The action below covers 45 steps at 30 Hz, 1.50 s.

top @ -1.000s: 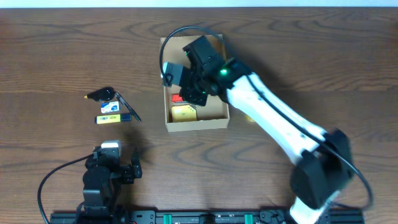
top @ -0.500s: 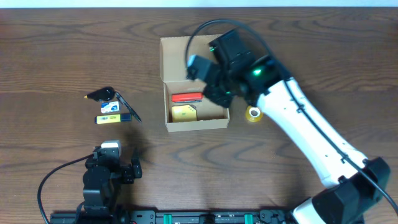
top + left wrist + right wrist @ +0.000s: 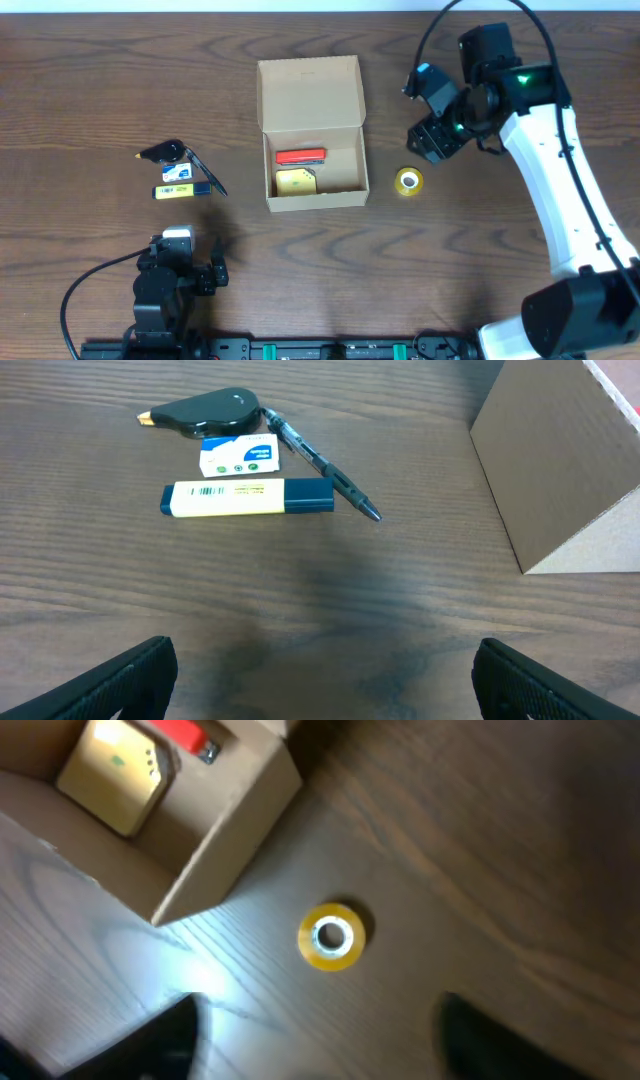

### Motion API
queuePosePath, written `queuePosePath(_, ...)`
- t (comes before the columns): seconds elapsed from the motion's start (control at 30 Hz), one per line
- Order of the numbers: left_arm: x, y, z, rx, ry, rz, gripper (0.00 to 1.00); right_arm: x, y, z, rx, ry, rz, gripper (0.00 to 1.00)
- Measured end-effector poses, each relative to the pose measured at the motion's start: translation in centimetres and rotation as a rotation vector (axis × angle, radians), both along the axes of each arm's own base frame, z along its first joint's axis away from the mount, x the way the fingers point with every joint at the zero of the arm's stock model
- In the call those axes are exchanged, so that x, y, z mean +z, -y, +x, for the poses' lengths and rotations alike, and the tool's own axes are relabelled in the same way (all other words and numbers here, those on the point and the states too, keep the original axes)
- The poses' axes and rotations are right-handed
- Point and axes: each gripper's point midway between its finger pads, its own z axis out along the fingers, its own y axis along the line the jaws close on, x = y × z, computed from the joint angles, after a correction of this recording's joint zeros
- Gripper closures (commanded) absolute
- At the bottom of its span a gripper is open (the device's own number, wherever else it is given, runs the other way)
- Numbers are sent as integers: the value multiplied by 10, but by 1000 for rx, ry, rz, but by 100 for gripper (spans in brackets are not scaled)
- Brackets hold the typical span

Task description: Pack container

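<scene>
Brown cardboard container (image 3: 310, 95), lid open, red item (image 3: 300, 156), yellow item (image 3: 295, 182) inside

Colour rundown: table (image 3: 100, 80) is dark brown with wavy wood grain. The cardboard box (image 3: 308, 80) is plain tan, no print, holding a red item (image 3: 300, 157) and a mustard-yellow one (image 3: 295, 182). The tape roll (image 3: 408, 181) is yellow with a pale core. The highlighter (image 3: 245, 497) is pale yellow with a barcode and navy cap, the eraser (image 3: 238, 456) white and blue, the pen (image 3: 320, 463) dark blue. The right arm (image 3: 560, 190) is white with a green light, the left arm (image 3: 160, 290) black.
</scene>
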Motion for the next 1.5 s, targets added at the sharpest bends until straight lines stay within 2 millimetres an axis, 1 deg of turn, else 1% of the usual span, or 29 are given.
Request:
queuePosePath(0.07, 0, 0, 0, 0, 0, 0, 5, -17, 2, -6, -3, -34, -4, 1)
queuePosePath(0.13, 0, 0, 0, 0, 0, 0, 5, -40, 3, -14, -4, -70, -9, 1)
queuePosePath(0.17, 0, 0, 0, 0, 0, -1, 5, -49, 4, -18, -4, -89, -11, 1)
queuePosePath(0.2, 0, 0, 0, 0, 0, 0, 5, -63, 3, -24, -3, -111, -6, 1)
queuePosePath(0.27, 0, 0, 0, 0, 0, 0, 5, -81, 2, -32, -1, -136, 5, 1)
queuePosePath(0.33, 0, 0, 0, 0, 0, 0, 5, -96, 1, -38, 1, -148, 15, 1)
queuePosePath(0.43, 0, 0, 0, 0, 0, 0, 5, -109, 0, -39, 2, -140, 23, 1)
queuePosePath(0.57, 0, 0, 0, 0, 0, 0, 5, -120, 1, -31, -10, -94, 16, 1)
queuePosePath(0.7, 0, 0, 0, 0, 0, 0, 5, -127, 10, -19, -61, -33, -63, 1)
queuePosePath(0.9, 0, 0, 0, 0, 0, 0, 5, -128, 8, -9, -71, 21, -118, 1)
queuePosePath(0.97, 0, 0, 0, 0, 0, 0, 5, -132, 7, -8, -70, 18, -128, 1)
queuePosePath(1.07, 0, 0, 0, 0, 0, 0, 5, -148, 8, -9, -72, -18, -145, 1)
queuePosePath(1.2, 0, 0, 0, 0, 0, 0, 5, -165, 10, -9, -80, -47, -162, 1)
queuePosePath(1.4, 0, 0, 0, 0, 0, 0, 5, -165, 11, -2, -104, -25, -165, 1)
queuePosePath(1.5, 0, 0, 0, 0, 0, 0, 5, -165, 11, -1, -107, -18, -167, 5)
